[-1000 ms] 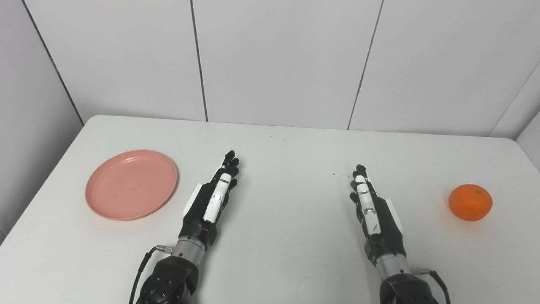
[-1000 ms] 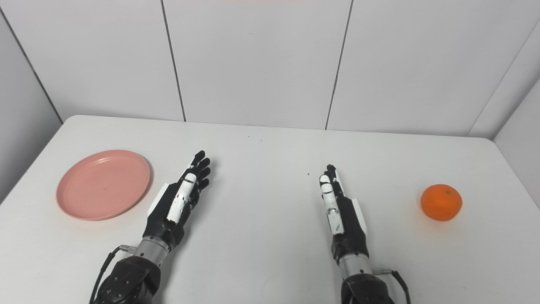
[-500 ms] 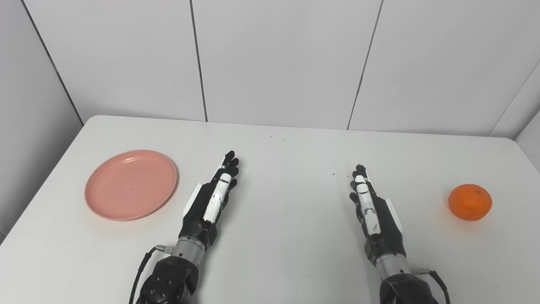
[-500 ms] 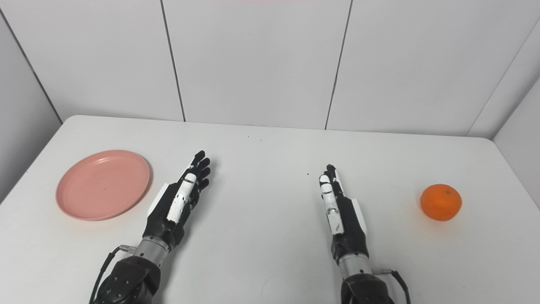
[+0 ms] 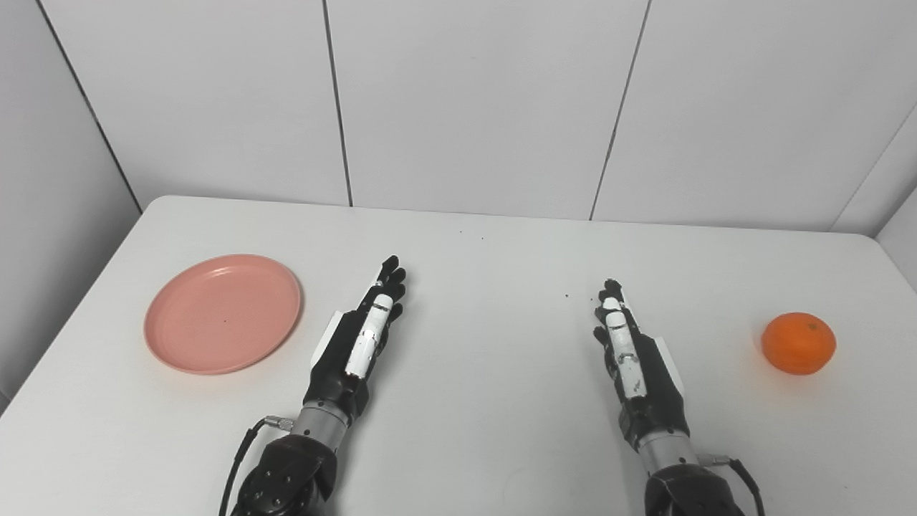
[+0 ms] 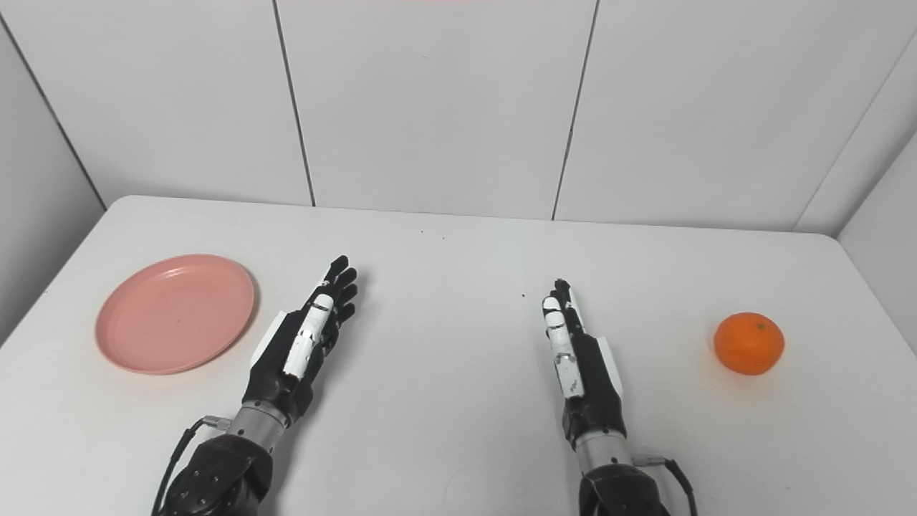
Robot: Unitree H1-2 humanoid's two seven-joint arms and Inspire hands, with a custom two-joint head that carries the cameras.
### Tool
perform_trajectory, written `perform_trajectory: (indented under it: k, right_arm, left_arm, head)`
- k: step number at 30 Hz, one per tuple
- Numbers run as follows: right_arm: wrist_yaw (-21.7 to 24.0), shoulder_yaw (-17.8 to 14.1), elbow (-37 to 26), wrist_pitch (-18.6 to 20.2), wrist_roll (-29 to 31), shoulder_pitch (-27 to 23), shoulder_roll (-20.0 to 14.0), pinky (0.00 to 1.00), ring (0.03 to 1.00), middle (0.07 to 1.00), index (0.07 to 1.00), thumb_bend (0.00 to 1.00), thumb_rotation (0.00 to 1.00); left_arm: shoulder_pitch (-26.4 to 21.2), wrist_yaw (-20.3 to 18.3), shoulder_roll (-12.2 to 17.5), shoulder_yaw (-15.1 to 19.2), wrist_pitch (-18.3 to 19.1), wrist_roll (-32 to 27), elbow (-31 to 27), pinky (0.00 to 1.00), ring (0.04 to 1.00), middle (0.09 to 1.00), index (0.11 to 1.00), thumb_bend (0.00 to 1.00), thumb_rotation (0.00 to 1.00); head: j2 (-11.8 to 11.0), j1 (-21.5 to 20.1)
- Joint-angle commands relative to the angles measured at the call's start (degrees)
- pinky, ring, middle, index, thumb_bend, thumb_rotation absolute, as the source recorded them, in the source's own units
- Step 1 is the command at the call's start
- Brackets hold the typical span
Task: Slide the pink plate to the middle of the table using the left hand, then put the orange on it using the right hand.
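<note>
Wrists and forearms enter from the near edge of the smooth white desk (image 5: 473, 444). Beyond them the black-and-white left hand (image 5: 356, 343) lies flat, fingers stretched forward and loosely parted, holding nothing. The black-and-white right hand (image 5: 632, 358) mirrors it, also extended and empty. Left of the left hand, near it but not touching, sits the round pink plastic plate (image 5: 223, 312), bare. Well apart to the right of the right hand rests the round orange fruit (image 5: 798, 342). Grey wall panels (image 5: 473, 100) stand behind.
</note>
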Motion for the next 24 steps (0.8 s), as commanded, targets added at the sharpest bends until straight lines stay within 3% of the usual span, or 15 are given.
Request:
perform_trajectory:
  k: [1,15,24]
  right_arm:
    - [0.25,0.07,-1.07,-1.57,0.19,-1.29,0.33,1.00,1.000,1.000,1.000,0.25,1.00]
    - [0.48,-0.01,-0.69,-1.50,0.25,-1.32,-0.02,1.00,1.000,1.000,1.000,0.26,1.00]
    - [2.55,-1.69,-0.45,-1.85,3.28,-0.15,-2.60,1.00,1.000,1.000,1.000,0.25,1.00]
  left_arm:
    - [-0.93,-0.36,-0.24,0.02,-0.16,-0.24,-1.53,1.00,1.000,1.000,1.000,0.41,1.00]
    - [-0.97,-0.21,-0.54,0.10,-0.25,-0.28,-1.28,1.00,1.000,1.000,1.000,0.41,1.00]
    - [-0.60,1.05,-3.07,-1.70,-3.39,1.98,1.59,1.00,1.000,1.000,1.000,0.39,1.00]
  head:
    - [-0.10,0.06]
    - [-0.48,0.85]
    - [-4.31,10.56]
